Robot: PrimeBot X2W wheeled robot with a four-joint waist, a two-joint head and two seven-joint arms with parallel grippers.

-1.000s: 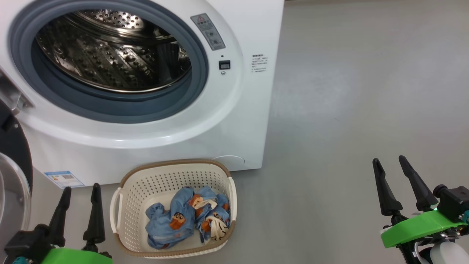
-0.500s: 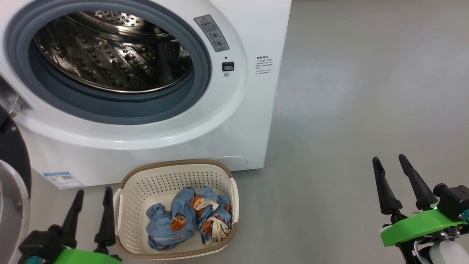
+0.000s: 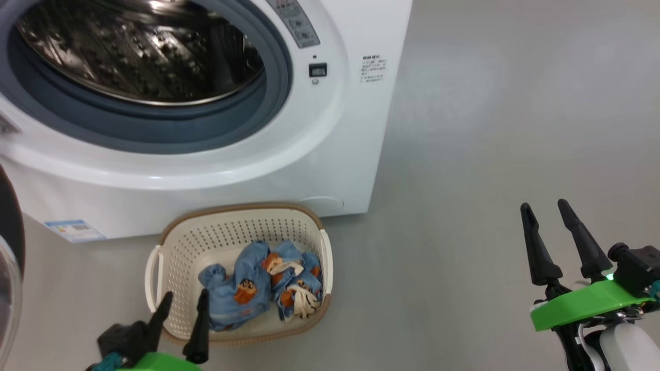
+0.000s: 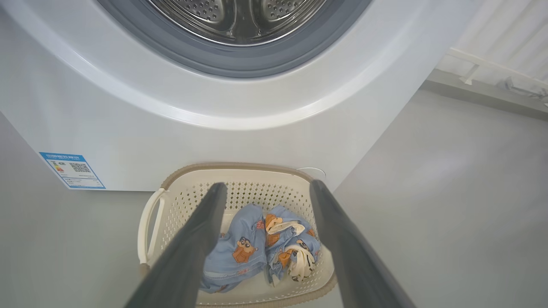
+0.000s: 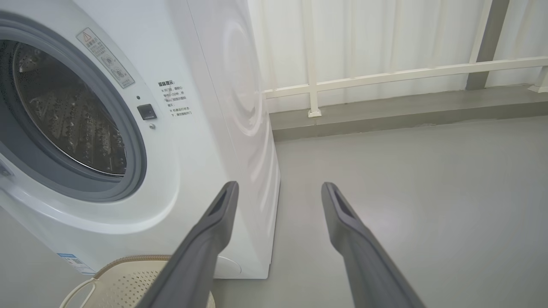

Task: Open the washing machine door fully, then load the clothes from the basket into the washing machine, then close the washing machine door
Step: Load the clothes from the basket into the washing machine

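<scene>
The washing machine (image 3: 330, 154) stands with its steel drum (image 3: 139, 51) exposed. A sliver of its black-rimmed door (image 3: 7, 216) shows swung open at the far left edge. The cream basket (image 3: 242, 207) sits on the floor against the machine's front, with the light-blue clothes (image 3: 258, 288) bunched inside. My left gripper (image 3: 186, 293) is open and empty, its fingertips over the basket's near left rim. In the left wrist view the left gripper (image 4: 267, 184) frames the clothes (image 4: 257, 248) in the basket (image 4: 235, 165). My right gripper (image 3: 543, 204) hangs open and empty over bare floor, far right of the basket.
Grey floor (image 3: 490, 129) stretches to the right of the machine. A blue energy label (image 3: 72, 230) marks the machine's lower left corner. The right wrist view shows a white railing (image 5: 385, 77) and a raised kerb behind the machine (image 5: 192, 149).
My left gripper has moved right, from beside the basket's left handle to over its near rim. The head camera has shifted downward. The right gripper has moved too.
</scene>
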